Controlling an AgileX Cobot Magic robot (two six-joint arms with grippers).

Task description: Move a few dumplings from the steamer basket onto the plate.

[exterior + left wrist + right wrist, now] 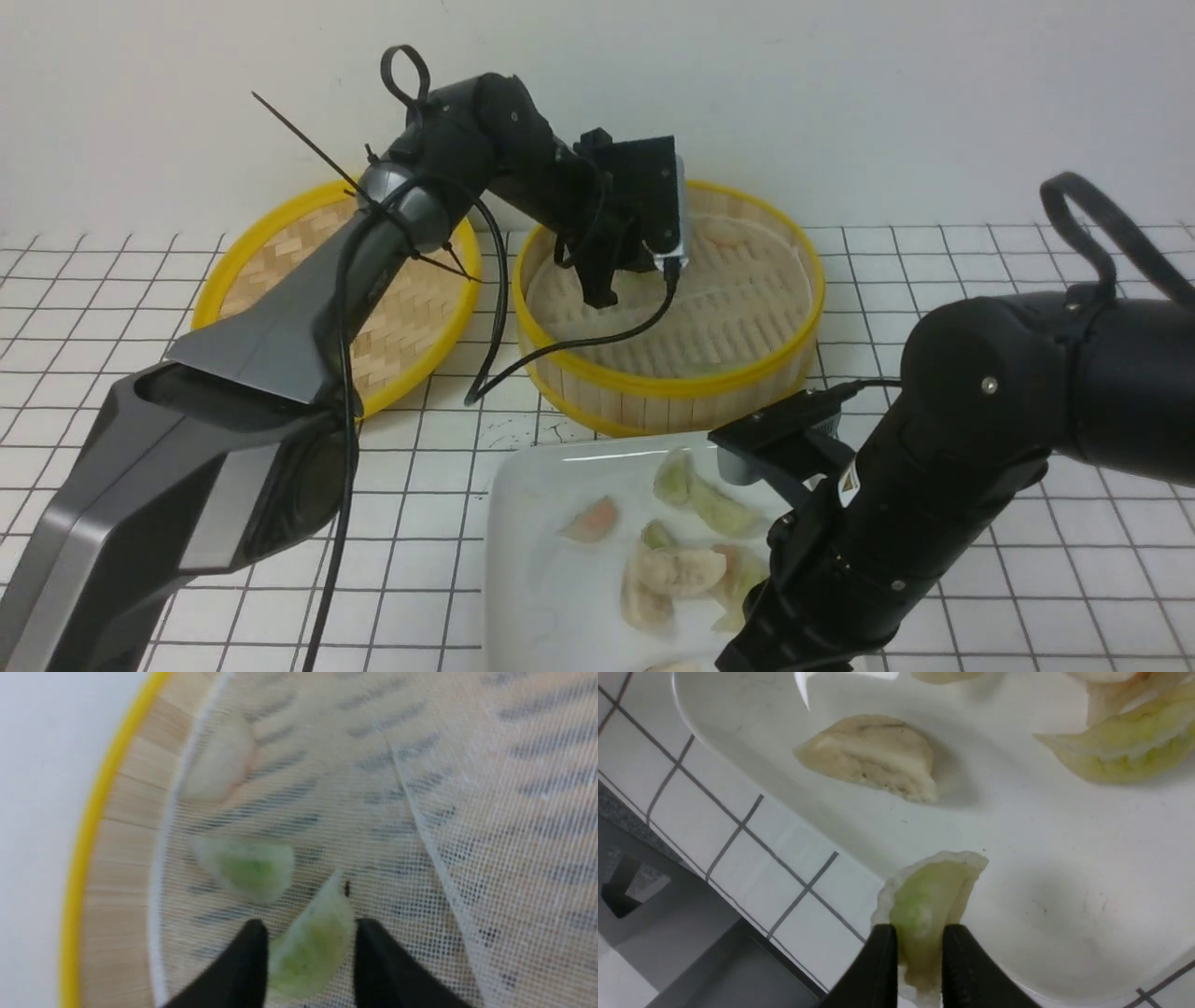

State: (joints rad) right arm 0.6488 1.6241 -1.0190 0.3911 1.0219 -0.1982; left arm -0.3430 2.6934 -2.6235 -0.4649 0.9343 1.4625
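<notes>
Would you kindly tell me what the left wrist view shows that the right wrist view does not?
Only the left wrist view: the steamer basket with its mesh liner, a whitish dumpling near the wall, and the left gripper open astride a green dumpling lying on the liner.
Only the right wrist view: the plate on the tiled table, a beige dumpling lying on it, and the right gripper shut on a held dumpling.
Both: a black gripper with a green dumpling between its tips.

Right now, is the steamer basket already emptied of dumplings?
No: the left wrist view shows two green dumplings and one whitish dumpling lying on the liner inside the steamer basket.
</notes>
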